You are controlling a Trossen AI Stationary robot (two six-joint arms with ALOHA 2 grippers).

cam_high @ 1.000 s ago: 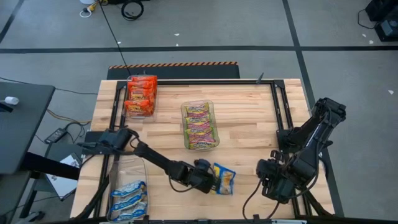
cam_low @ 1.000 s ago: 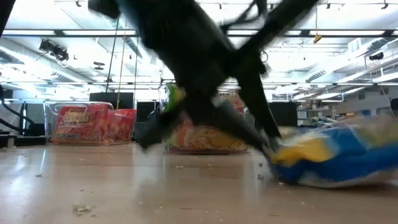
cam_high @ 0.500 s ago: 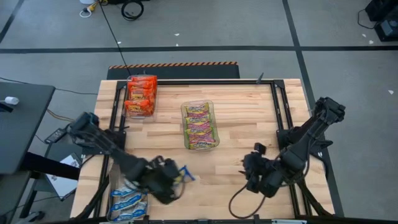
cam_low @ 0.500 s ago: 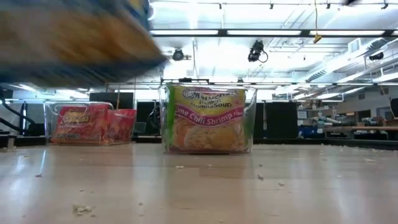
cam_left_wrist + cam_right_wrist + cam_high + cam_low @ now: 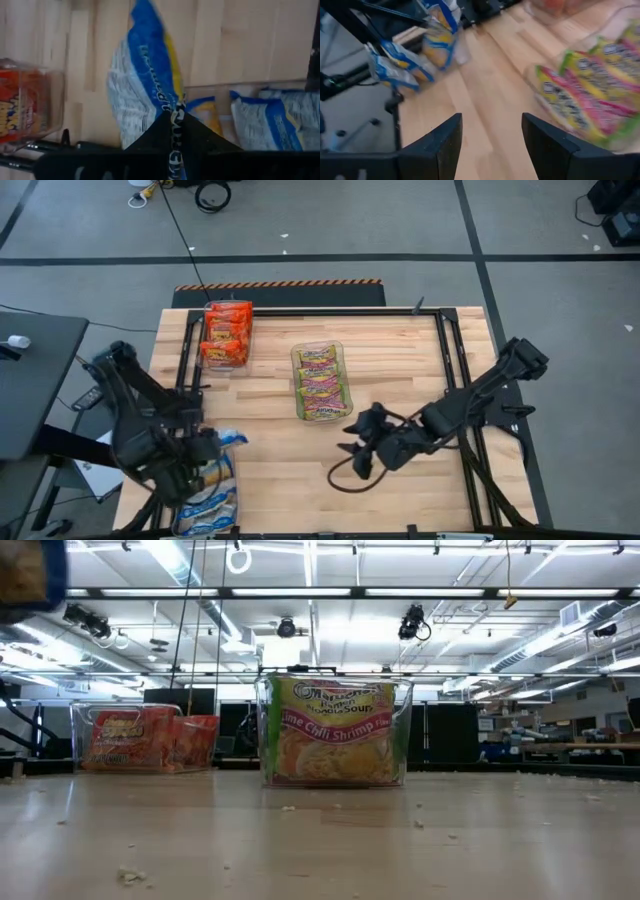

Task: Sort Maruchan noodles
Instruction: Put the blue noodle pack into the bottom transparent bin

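Observation:
My left gripper (image 5: 176,116) is shut on a blue-yellow-white noodle packet (image 5: 229,440) and hovers at the near-left corner, over the clear bin (image 5: 183,480) that holds more blue packets (image 5: 207,498). The held packet shows as a blur at the low view's upper left (image 5: 25,575). My right gripper (image 5: 352,444) is open over bare wood near the table's middle, just near of the bin of yellow-pink-green packets (image 5: 322,380). Orange-red packets stand in a bin (image 5: 227,333) at the far left. My left gripper pinches the blue packet between its two fingers at one end seam (image 5: 174,106). The packet's body (image 5: 145,80) sticks out ahead of the fingers. It is lifted clear of the table, above the near-left bin.
Black rails (image 5: 447,350) run along the table's left, right and far sides. Bare wood (image 5: 400,360) lies between the middle bin and the right rail. A cable loop (image 5: 345,478) trails under my right arm. In the low view the middle bin (image 5: 335,730) and orange bin (image 5: 150,738) stand far across the table.
My left gripper lifted the blue packet off the table's near middle and carried it toward the left edge, to above the bin of blue packets. My right arm swung from the near-right corner toward the table's middle.

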